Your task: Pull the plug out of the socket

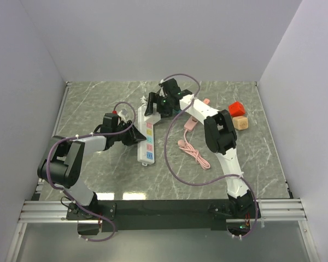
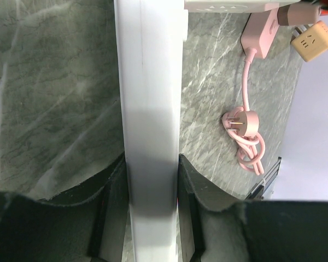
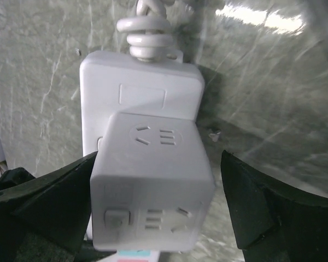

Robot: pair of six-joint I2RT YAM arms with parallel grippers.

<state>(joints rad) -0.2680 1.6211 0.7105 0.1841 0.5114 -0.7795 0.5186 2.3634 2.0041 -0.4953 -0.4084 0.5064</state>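
On the marble bench (image 1: 98, 174) a pink cable (image 1: 194, 154) is lying coiled just right of the white power strip (image 1: 147, 143). The left fingers (image 2: 112, 210) are clamping the strip across its long sides, pressing on both edges. At the strip's far end the white cube plug (image 3: 151, 180) is sitting in its socket. The right fingers (image 3: 49, 202) are standing wide on either side of it, not gripping. Beyond them to the right, a red block (image 1: 236, 107) and a tan block (image 1: 240, 123) are resting together.

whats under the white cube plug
The white cube plug sits on the end of the power strip. Its pins and the socket beneath are covered by the cube itself.
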